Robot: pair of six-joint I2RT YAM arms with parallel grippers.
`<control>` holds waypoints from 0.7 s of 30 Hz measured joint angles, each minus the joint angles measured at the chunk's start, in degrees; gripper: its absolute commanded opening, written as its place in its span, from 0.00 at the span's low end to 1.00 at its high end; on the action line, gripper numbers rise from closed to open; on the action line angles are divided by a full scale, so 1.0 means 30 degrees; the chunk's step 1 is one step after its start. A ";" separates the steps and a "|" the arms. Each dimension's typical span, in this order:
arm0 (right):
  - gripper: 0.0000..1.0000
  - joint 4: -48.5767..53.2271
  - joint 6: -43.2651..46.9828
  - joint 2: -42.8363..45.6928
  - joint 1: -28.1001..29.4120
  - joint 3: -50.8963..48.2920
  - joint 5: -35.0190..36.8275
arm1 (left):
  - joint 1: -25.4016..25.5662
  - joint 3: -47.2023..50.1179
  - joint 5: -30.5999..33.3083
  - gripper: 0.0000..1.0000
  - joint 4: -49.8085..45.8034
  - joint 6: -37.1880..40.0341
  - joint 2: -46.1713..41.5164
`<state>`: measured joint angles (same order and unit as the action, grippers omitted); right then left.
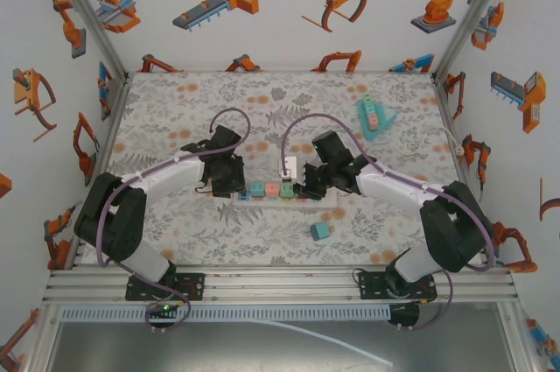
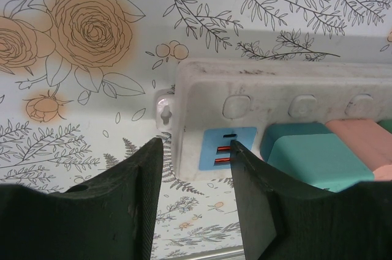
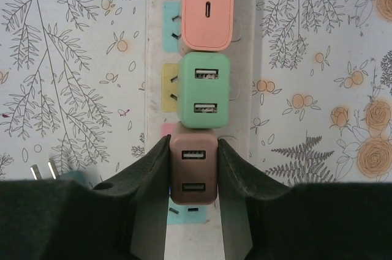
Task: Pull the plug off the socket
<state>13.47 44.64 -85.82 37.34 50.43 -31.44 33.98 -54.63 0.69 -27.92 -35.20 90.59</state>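
Brown plug (image 3: 193,174) seated in power strip (image 3: 242,27) mid-table, toward its 3 o'clock end from above. Right gripper (image 3: 193,147) closed on the plug's flat sides, a sound hold. Light, rigid, smooth plastic; prongs probably tight, so pull straight. Left gripper (image 2: 196,150) part open, straddling the strip's 9 o'clock end; contact unclear.

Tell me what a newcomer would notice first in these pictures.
The white power strip at the middle of the table, with its row of coloured plugs, draws the eye first. The right gripper is clamped on the brown plug, the last in that row. The left gripper straddles the strip's other end, beside the teal plug.
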 measured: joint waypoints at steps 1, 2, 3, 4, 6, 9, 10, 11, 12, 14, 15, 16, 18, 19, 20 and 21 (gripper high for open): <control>0.17 0.0066 0.0000 0.0000 0.0000 0.0022 -0.0029 | 0.0044 -0.0007 0.0066 0.47 -0.0007 0.0000 0.0000; 0.17 0.0102 0.0000 0.0000 -0.0007 0.0044 -0.0036 | 0.0080 -0.0007 0.0131 0.47 -0.0007 0.0000 0.0000; 0.16 0.0146 -0.0007 0.0000 -0.0015 0.0066 -0.0066 | 0.0102 -0.0022 0.0189 0.47 -0.0029 0.0000 0.0000; 0.16 0.0160 -0.0007 0.0000 -0.0036 0.0080 -0.0109 | 0.0138 -0.0044 0.0240 0.47 -0.0051 -0.0007 0.0007; 0.15 0.0342 -0.0015 0.0000 -0.0131 0.0255 -0.0233 | 0.0255 -0.0087 0.0423 0.47 -0.0095 0.0000 0.0015; 0.15 0.0576 -0.0015 0.0000 -0.0204 0.0568 -0.0291 | 0.0415 -0.0160 0.0707 0.47 -0.0175 0.0000 0.0036; 0.15 0.0612 -0.0044 0.0000 -0.0248 0.0627 -0.0313 | 0.0437 -0.0175 0.0772 0.47 -0.0197 0.0000 0.0036; 0.15 0.0641 -0.0066 0.0022 -0.0284 0.0685 -0.0313 | 0.0452 -0.0189 0.0809 0.48 -0.0211 0.0000 0.0051; 0.15 0.0634 -0.0073 0.0036 -0.0306 0.0707 -0.0321 | 0.0466 -0.0211 0.0823 0.48 -0.0233 0.0000 0.0058; 0.14 0.0627 -0.0087 0.0117 -0.0335 0.0721 -0.0313 | 0.0517 -0.0262 0.0896 0.48 -0.0299 0.0000 0.0087; 0.14 0.0619 -0.0102 0.0168 -0.0342 0.0721 -0.0306 | 0.0539 -0.0291 0.0947 0.48 -0.0335 0.0000 0.0095; 0.14 0.0612 -0.0153 0.0240 -0.0342 0.0721 -0.0306 | 0.0546 -0.0306 0.0976 0.48 -0.0357 0.0000 0.0095; 0.14 0.0576 -0.0372 0.0517 -0.0357 0.0707 -0.0277 | 0.0561 -0.0350 0.1020 0.48 -0.0415 0.0000 0.0095; 0.14 0.0554 -0.0466 0.0707 -0.0372 0.0699 -0.0255 | 0.0561 -0.0364 0.1042 0.48 -0.0437 0.0000 0.0095; 0.14 0.0452 -0.0663 0.0947 -0.0393 0.0663 -0.0240 | 0.0576 -0.0379 0.1056 0.49 -0.0466 0.0000 0.0095; 0.14 0.0313 -0.0889 0.1195 -0.0408 0.0590 -0.0219 | 0.0583 -0.0386 0.1086 0.49 -0.0488 0.0000 0.0087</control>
<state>14.41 41.98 -82.24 36.12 52.21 -32.10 35.73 -55.79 3.95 -29.39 -35.20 90.85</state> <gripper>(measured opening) 0.342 0.485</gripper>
